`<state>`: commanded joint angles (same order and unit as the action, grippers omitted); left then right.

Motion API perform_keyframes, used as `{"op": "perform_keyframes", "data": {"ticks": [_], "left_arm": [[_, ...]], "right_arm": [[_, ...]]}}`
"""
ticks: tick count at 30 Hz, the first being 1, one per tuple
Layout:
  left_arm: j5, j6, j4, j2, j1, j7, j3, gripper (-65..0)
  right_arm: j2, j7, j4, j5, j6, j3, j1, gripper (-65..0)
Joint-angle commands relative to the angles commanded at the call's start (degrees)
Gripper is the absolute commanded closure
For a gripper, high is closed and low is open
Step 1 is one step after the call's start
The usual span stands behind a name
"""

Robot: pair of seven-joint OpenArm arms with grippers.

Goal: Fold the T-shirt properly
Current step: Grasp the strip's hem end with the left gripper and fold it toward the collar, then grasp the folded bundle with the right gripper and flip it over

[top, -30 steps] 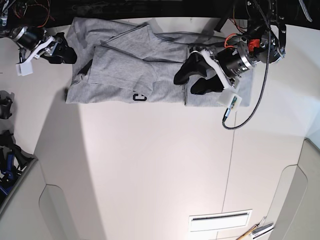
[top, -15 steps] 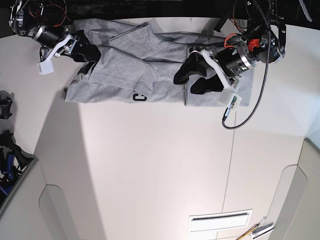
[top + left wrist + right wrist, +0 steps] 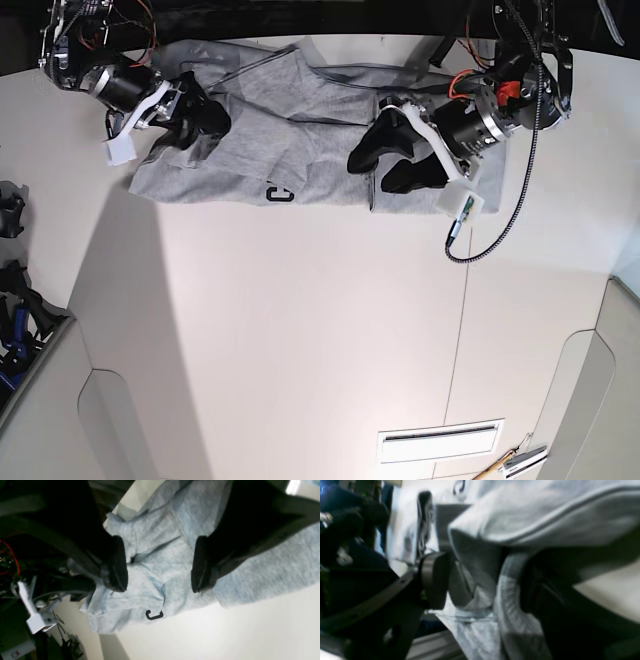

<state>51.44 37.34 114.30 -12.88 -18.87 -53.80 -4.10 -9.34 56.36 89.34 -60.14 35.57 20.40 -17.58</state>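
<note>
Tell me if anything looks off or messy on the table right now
Yes. The T-shirt is not flat: it lies bunched and creased along the table's far edge, folded over itself so only one black letter peeks out at its near hem. Both the left gripper and right gripper are over it, jaws apart.

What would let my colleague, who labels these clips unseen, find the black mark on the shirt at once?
Start from the white table and go to its far end, where the grey T-shirt lies crumpled between the left pincer and the right pincer. Follow the shirt's near edge to the black C-shaped mark. It is the only dark print showing on plain grey cloth.
</note>
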Motion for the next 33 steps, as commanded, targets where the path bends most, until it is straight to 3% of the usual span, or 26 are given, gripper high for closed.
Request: {"op": "perform_keyframes", "data": {"ticks": [5, 10, 14, 20, 27, 29, 33], "left_arm": [[-0.02, 0.0, 0.02, -0.02, -0.02, -0.46, -0.76, -42.3], [0.24, 0.0, 0.02, -0.02, -0.04, -1.44, -7.21, -42.3], [3.67, 1.84, 0.02, 0.0, -0.26, -7.63, -13.42, -42.3], [4.0, 1.81, 0.0, -0.04, -0.55, -9.2, -20.48, -42.3], [3.13, 0.96, -0.04, -0.22, -5.55, -8.28, -16.9, -42.3], [0.57, 0.48, -0.07, 0.09, -6.91, -5.31, -14.03, -42.3], [-6.47, -3.98, -0.07, 0.81, -7.17, -2.19, -7.3, -42.3]], "right_arm": [[0.0, -0.7, 0.0, 0.7, 0.02, -0.87, -0.04, 0.0], [-0.02, -2.97, 0.13, 3.78, 0.02, 0.04, -0.02, 0.0], [-0.96, -2.4, 2.34, 3.8, 0.0, 4.02, -0.04, 0.0], [-7.1, -1.33, 6.75, 3.82, 0.0, 10.19, 0.0, 0.0], [-17.2, 4.37, 10.91, 1.66, -0.85, 11.63, 4.85, 0.0], [-18.14, 5.29, 12.39, 1.62, -0.85, 11.61, 7.67, 0.0], [-18.1, 7.32, 16.44, -0.37, -0.85, 10.56, 11.8, 0.0]]}}
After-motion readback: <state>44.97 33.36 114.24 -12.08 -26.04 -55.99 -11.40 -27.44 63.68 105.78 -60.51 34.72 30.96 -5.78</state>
